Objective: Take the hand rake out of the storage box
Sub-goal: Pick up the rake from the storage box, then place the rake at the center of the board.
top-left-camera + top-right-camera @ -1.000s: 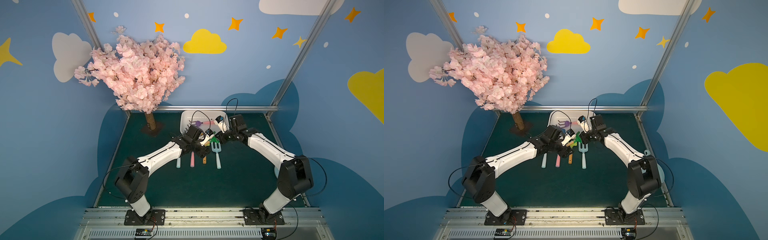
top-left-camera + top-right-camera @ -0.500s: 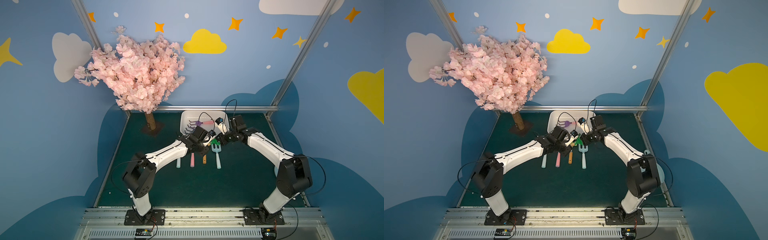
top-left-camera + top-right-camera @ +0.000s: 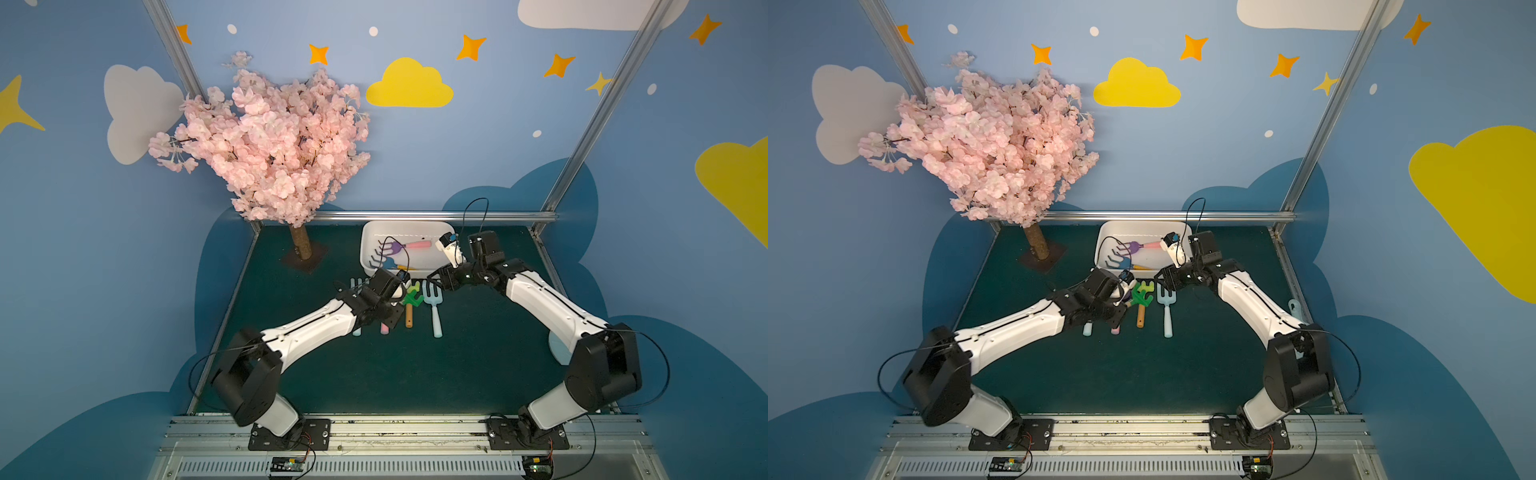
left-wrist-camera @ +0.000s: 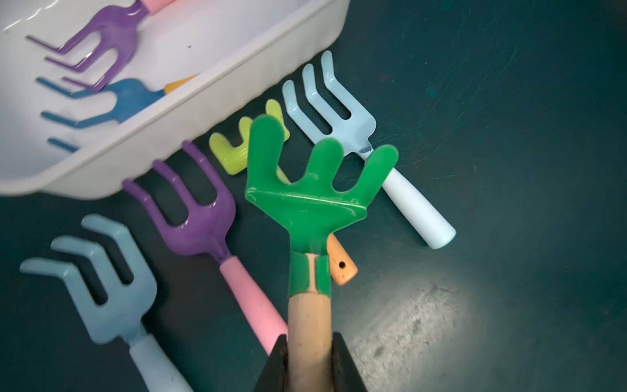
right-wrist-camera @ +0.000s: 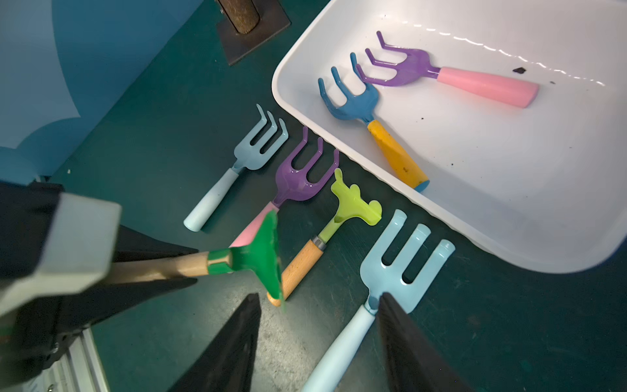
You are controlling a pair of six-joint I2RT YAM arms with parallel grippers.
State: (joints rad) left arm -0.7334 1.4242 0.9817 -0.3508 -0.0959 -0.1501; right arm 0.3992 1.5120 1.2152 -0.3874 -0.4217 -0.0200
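White plastic forms the storage box [image 3: 407,223], seen in both top views at the far edge of the green mat [image 3: 415,374], with a purple rake [image 3: 395,248] and a blue rake [image 3: 390,264] lying inside. The green hand rake [image 3: 412,297] is held outside the box, just in front of its near wall, by the left gripper [image 3: 398,291]. The right gripper [image 3: 433,277] is poised close beside it.

From the left wrist, the left gripper [image 4: 308,339] is seen clamped narrowly on the rake's wooden handle. The green head is raised over a yellow-green rake [image 4: 234,152] on the mat.

From the right wrist, the right gripper [image 5: 319,305] is shown spread wide and empty, one finger over a pale blue rake [image 5: 403,261].
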